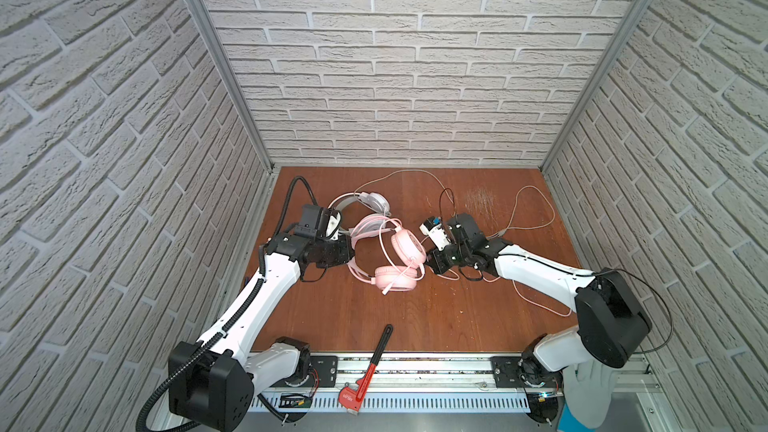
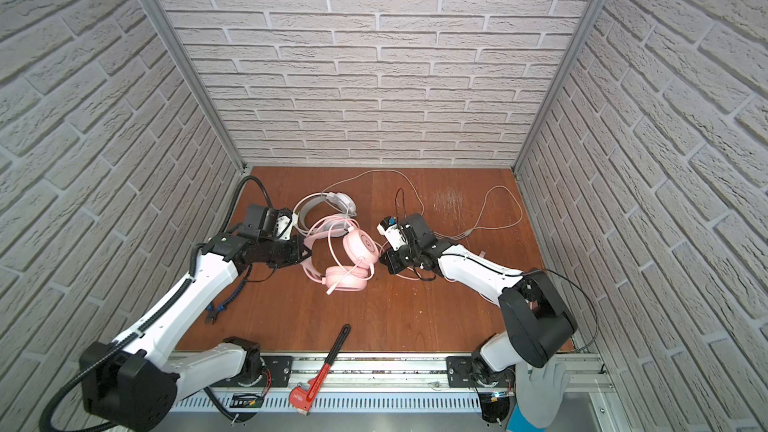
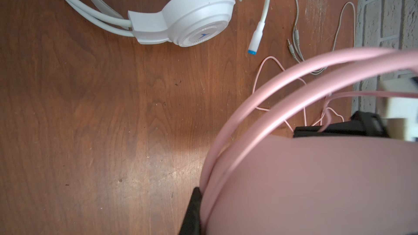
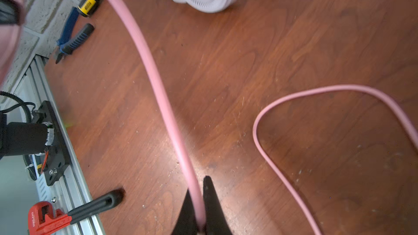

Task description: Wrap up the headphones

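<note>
Pinching the pink cable (image 4: 158, 87) in the right pincer (image 4: 199, 200), pressed together, just beside the pink headset (image 1: 405, 248) at the middle of the scuffed brown wooden worktop (image 1: 415, 326). Gripping that headset's band in the left pincer (image 1: 352, 252), likewise closed. Behind, nearer the far edge, the white headset (image 1: 376, 201). Around, white brick walls (image 1: 395, 76). Across the near edge, a red pipe wrench (image 1: 376, 361).

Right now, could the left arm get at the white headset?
Probably not while it is busy: the left gripper is shut on the pink headset, at its headband. The white headset lies close behind it, unobstructed.
</note>
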Robot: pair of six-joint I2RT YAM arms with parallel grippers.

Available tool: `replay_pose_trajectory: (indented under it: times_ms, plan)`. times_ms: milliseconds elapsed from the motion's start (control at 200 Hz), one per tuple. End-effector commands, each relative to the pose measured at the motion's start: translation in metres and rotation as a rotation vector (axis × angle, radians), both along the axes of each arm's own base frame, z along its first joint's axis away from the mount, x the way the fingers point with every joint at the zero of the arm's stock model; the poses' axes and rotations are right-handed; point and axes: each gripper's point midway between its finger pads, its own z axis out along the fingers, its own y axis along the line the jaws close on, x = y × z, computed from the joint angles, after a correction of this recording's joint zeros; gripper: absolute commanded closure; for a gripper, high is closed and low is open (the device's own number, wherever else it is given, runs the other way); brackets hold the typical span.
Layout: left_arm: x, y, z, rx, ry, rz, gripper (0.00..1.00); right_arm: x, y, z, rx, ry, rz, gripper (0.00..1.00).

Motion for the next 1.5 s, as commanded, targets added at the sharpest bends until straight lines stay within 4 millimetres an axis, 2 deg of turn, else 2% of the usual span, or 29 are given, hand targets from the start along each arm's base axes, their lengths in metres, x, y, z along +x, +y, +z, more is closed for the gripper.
replay_pose_trajectory:
  times_ms: [0, 100, 190, 535, 1100, 1495]
  plan:
    - [0.004, -0.008, 0.001, -0.040, -0.024, -0.031, 1.00, 0.000, -0.009, 0.015, -0.090, -0.052, 0.043, 0.94]
    - [0.003, -0.012, -0.001, -0.057, -0.023, -0.051, 1.00, 0.010, -0.007, 0.026, -0.102, -0.070, 0.036, 0.94]
    - [0.001, -0.016, 0.003, -0.073, -0.034, -0.071, 1.00, 0.019, -0.007, 0.025, -0.131, -0.051, 0.013, 0.94]
    - [-0.004, -0.029, 0.026, -0.153, -0.105, -0.124, 1.00, 0.035, 0.003, -0.013, -0.177, 0.115, -0.035, 0.94]
    - [0.009, -0.042, 0.055, -0.275, -0.194, -0.110, 1.00, 0.022, 0.015, -0.059, -0.100, 0.236, -0.051, 0.93]
    - [0.017, -0.037, 0.066, -0.300, -0.224, -0.066, 1.00, 0.013, 0.014, -0.081, -0.092, 0.278, -0.044, 0.80]
